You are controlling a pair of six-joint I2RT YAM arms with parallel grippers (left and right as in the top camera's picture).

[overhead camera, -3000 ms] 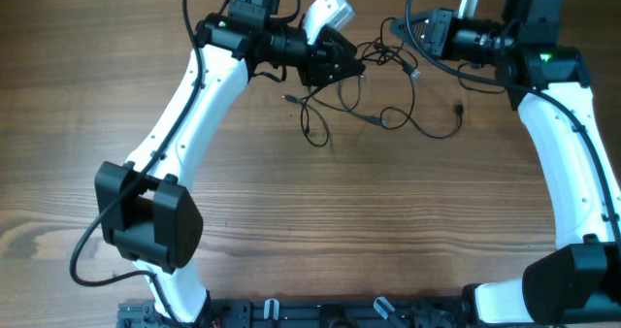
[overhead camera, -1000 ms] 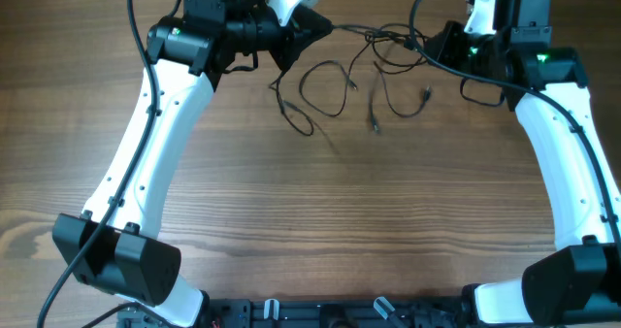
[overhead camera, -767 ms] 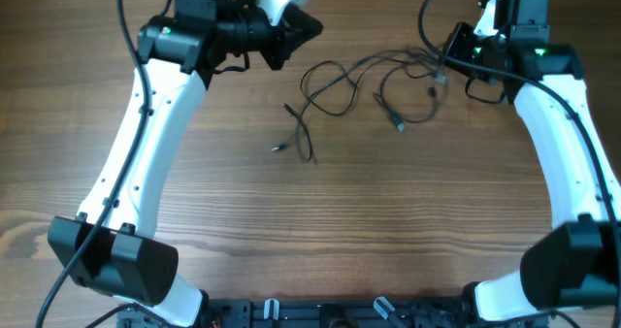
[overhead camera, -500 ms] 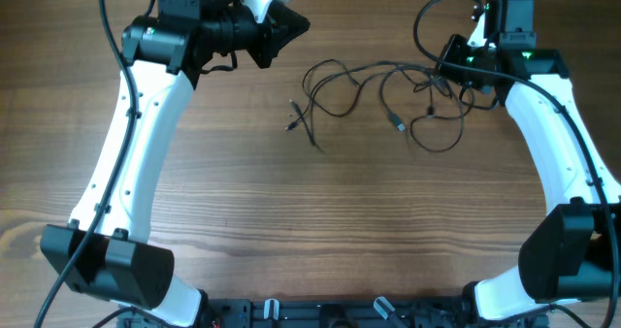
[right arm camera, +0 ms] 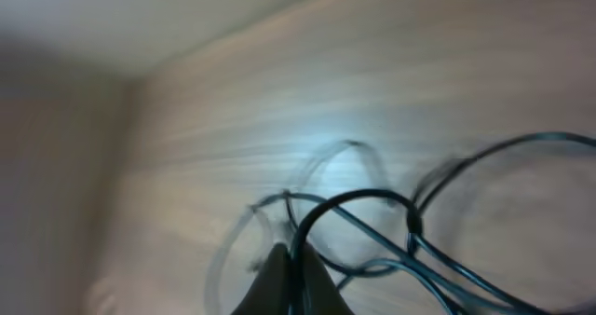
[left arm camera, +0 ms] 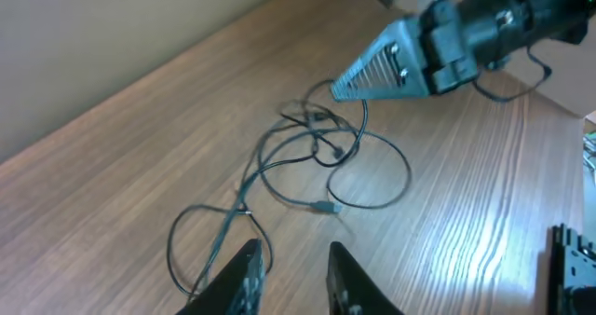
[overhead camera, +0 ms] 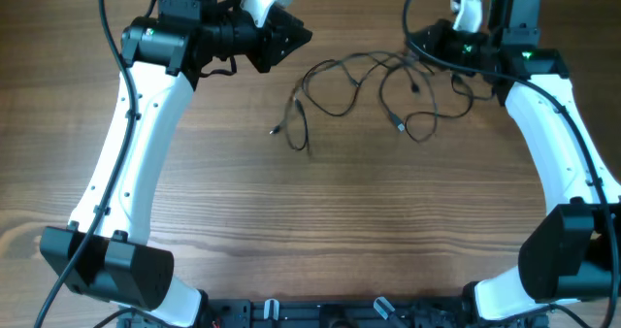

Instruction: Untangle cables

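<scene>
- The step in hand looks like spreading: the cables (overhead camera: 374,76) lie in loose, overlapping loops near twelve o'clock on the worktop (overhead camera: 340,221).
- The right gripper (overhead camera: 432,51), at one o'clock, is pinched tight on a strand at the tangle's three o'clock edge.
- The left gripper (left arm camera: 293,250), at eleven o'clock, is empty, with its fingers slightly parted and clear of the wires.
- The next move likely calls for the left gripper to take the loop at the tangle's eight o'clock end and draw it away.

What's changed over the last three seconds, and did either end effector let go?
The left end effector let go of the cables and drew back to the left, now open; the freed strands dropped and spread on the table. The right end effector stayed shut on its strands, roughly in place.
</scene>
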